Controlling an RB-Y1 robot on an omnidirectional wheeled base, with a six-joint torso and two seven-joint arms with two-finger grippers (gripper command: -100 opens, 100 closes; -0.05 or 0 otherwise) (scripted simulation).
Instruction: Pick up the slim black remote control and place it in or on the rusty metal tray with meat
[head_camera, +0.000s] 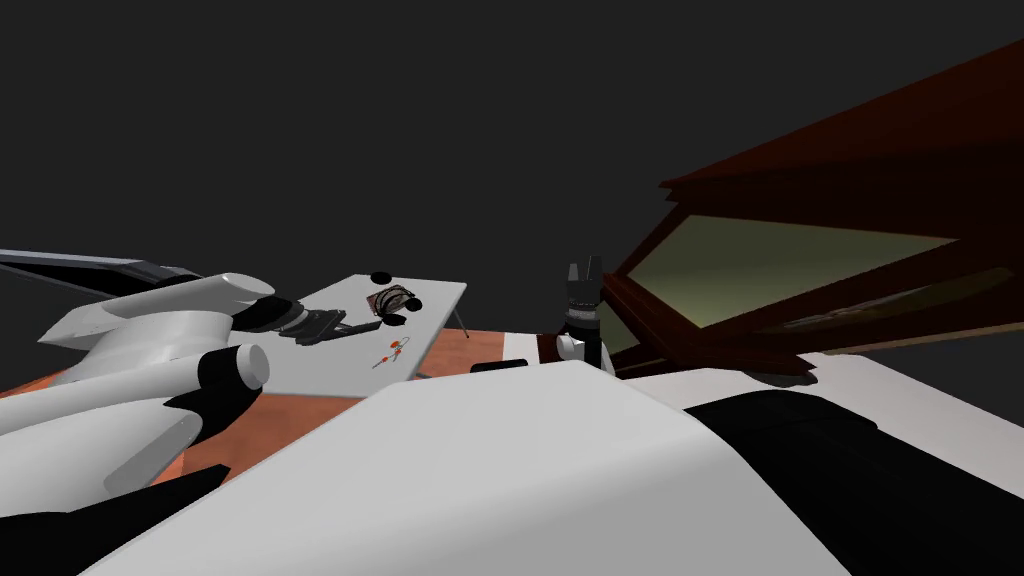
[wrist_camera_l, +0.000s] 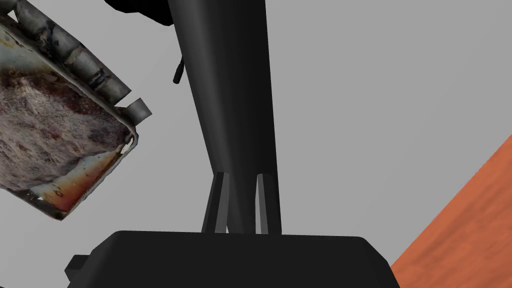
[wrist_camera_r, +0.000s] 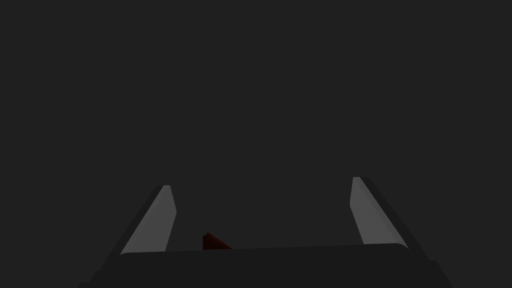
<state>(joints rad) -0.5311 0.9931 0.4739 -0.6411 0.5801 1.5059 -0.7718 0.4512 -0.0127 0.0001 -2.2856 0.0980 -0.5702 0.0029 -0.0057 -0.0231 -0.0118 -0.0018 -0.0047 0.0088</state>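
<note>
Two L jaws pinch slim black remote (wrist_camera_l: 225, 100) by rusty tray (wrist_camera_l: 87, 180); R jaws spread.

So the table (head_camera: 440, 300) is a plain light grey slab on thin legs, standing on an orange-brown wood floor (head_camera: 470, 350). Sitting on it is a rusty metal tray (wrist_camera_l: 80, 182) with a slab of meat in it, with two small black round things (head_camera: 380, 277) close beside it. Nearer the front edge there's a little orange-red item (head_camera: 397, 349), maybe scissors, too small to tell.
</note>
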